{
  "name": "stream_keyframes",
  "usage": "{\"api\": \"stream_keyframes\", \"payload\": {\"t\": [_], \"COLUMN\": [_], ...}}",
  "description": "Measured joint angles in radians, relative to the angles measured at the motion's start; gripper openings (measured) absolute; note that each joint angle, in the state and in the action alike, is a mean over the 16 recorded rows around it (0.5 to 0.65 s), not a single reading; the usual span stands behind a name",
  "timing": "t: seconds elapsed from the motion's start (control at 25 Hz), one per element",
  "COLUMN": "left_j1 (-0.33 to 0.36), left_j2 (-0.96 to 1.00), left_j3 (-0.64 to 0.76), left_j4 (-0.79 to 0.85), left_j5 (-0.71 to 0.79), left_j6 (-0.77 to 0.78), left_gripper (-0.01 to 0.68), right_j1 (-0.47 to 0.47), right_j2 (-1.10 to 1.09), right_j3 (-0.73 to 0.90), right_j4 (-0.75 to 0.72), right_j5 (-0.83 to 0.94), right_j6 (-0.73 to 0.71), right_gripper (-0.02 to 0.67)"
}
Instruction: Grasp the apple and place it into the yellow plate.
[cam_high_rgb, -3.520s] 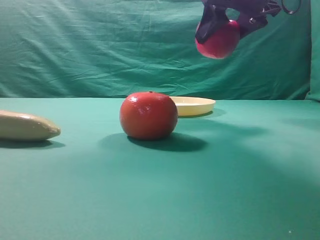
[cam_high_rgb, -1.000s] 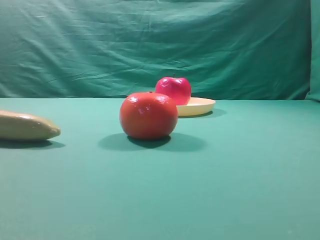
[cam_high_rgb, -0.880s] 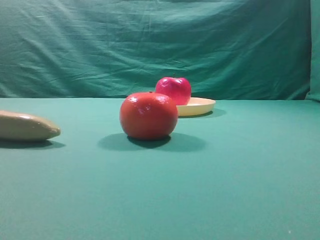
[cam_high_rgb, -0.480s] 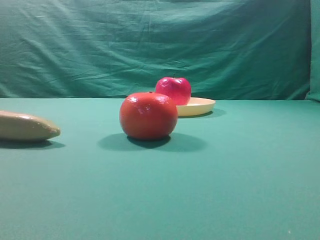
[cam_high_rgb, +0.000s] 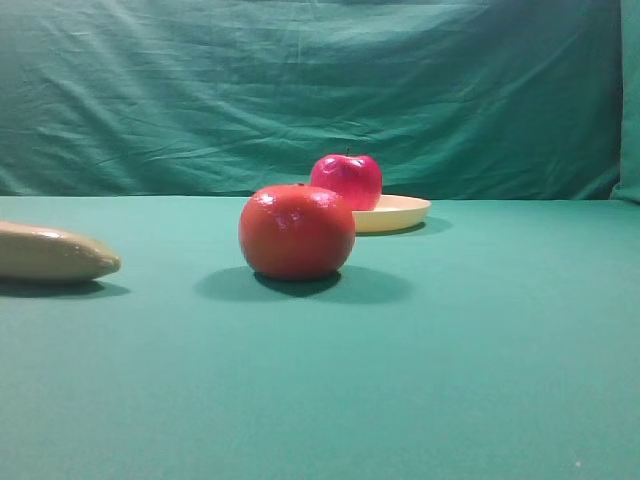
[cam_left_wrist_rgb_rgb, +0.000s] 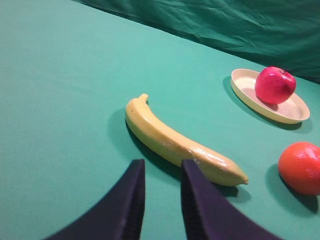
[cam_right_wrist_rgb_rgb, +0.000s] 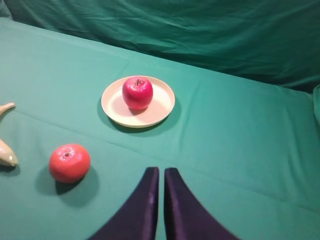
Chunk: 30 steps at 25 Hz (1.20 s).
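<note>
With the apple (cam_right_wrist_rgb_rgb: 137, 92) resting upright in the yellow plate (cam_right_wrist_rgb_rgb: 162, 107), the right gripper (cam_right_wrist_rgb_rgb: 159, 184), jaws pressed together, should stay clear.

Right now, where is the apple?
The apple sits upright in the yellow plate, near its centre in the right wrist view, beyond the orange fruit.

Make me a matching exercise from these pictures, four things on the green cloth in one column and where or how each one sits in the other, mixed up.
Things:
1. crimson apple with a dark stem
2. round orange-red fruit
3. long pale yellow banana
4. right gripper

Places or states:
A. lying on its side on the cloth
B. shut, holding nothing
C. upright in the shallow pale yellow plate
D. alone on the cloth, apart from the plate

Pairs: 1-C, 2-D, 3-A, 4-B
</note>
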Motion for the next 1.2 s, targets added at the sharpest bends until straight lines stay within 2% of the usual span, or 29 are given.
{"api": "stream_keyframes", "payload": {"t": [0.72,0.96,1.2], "left_j1": [0.0,0.0,0.0], "left_j2": [0.0,0.0,0.0], "left_j3": [0.0,0.0,0.0], "left_j4": [0.0,0.0,0.0], "left_j5": [0.0,0.0,0.0], "left_j6": [0.0,0.0,0.0], "left_gripper": [0.157,0.157,0.157], "right_j1": [-0.134,-0.15,-0.159], "right_j2": [-0.356,-0.394,-0.398], "right_j3": [0.545,0.655,0.698], "right_j4": [0.014,0.03,0.033], "right_j5": [-0.349,-0.408,-0.405], "right_j6": [0.001,-0.001,-0.007], "right_gripper": [0.0,0.0,0.0]}}
